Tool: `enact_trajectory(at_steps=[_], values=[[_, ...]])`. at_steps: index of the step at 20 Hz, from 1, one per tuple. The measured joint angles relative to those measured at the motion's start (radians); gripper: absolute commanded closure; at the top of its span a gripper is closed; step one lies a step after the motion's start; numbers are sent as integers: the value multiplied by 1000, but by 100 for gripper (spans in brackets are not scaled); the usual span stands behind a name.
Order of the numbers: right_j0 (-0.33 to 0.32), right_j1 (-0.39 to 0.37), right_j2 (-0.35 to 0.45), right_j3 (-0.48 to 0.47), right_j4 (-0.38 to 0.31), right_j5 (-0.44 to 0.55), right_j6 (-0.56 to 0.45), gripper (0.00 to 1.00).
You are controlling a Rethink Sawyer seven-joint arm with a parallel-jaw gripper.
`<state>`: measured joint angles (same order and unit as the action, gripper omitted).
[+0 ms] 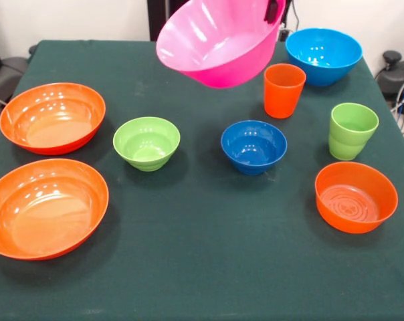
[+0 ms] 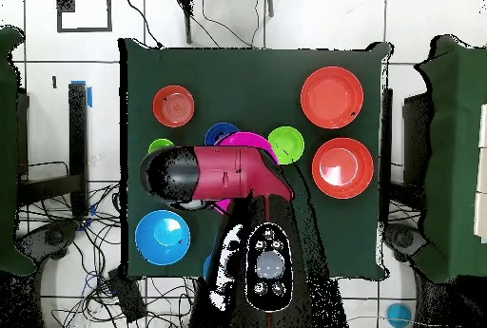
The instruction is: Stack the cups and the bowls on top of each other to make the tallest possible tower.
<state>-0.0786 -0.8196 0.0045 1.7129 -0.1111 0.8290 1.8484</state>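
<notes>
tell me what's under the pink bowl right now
The pink bowl hangs tilted above the green table; the dark blue bowl sits partly beneath it. The gripper grips its rim, its tips mostly cut off by the picture's edge.

On the dark green surface (image 2: 247, 67), two wide orange bowls (image 2: 332, 97) are seen at the right, a smaller orange bowl (image 2: 173, 106) at upper left, a sky blue bowl (image 2: 162, 237) at lower left, and the pink bowl (image 2: 249, 142) is largely covered by the red arm (image 2: 214, 174).
</notes>
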Motion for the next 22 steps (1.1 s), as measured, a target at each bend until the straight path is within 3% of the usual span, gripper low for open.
enact_trajectory(at_steps=[10, 22], values=[[5, -5, 2, -3, 1, 0, 0, 100], [67, 83, 2, -53, 1, 0, 0, 100]])
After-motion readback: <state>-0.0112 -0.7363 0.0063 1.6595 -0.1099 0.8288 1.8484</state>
